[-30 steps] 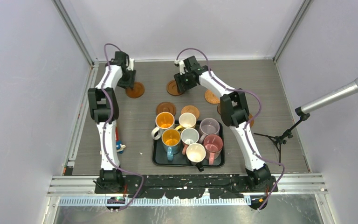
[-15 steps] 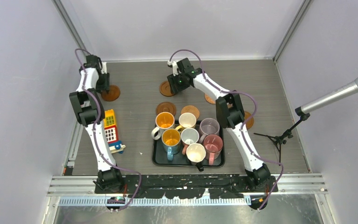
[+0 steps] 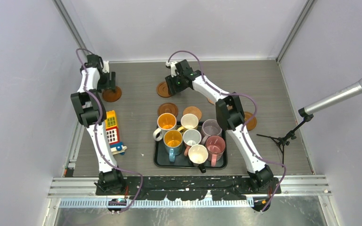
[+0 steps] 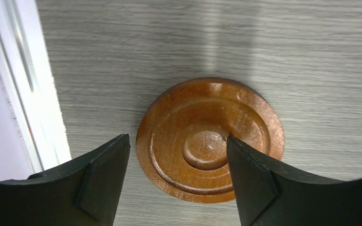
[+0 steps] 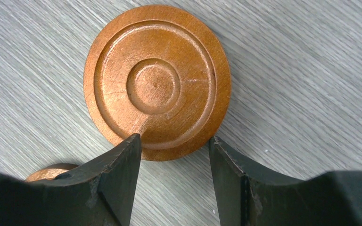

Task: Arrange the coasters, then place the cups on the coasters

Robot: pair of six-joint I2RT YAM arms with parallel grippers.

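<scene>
A ringed brown coaster (image 4: 210,139) lies flat on the table near the left wall, at the far left of the top view (image 3: 111,94). My left gripper (image 4: 175,139) (image 3: 109,84) hangs open over it, one finger beside its rim, the other above its middle. A second coaster (image 5: 156,80) (image 3: 163,89) lies flat just ahead of my right gripper (image 5: 175,139) (image 3: 175,84), which is open, its left fingertip over the near rim. More coasters (image 3: 168,109) (image 3: 192,112) (image 3: 250,121) lie round the black tray (image 3: 156,157). Several cups (image 3: 166,122) stand on the tray.
A yellow toy block (image 3: 112,132) lies left of the tray beside my left arm. The white wall rail (image 4: 23,94) runs close to the left coaster. A microphone on a stand (image 3: 339,99) reaches in from the right. Another coaster's edge (image 5: 52,170) shows behind my right gripper's left finger.
My left arm carried its coaster left to the wall side, then its jaws opened and let it go. My right gripper slid its coaster leftward along the table.
</scene>
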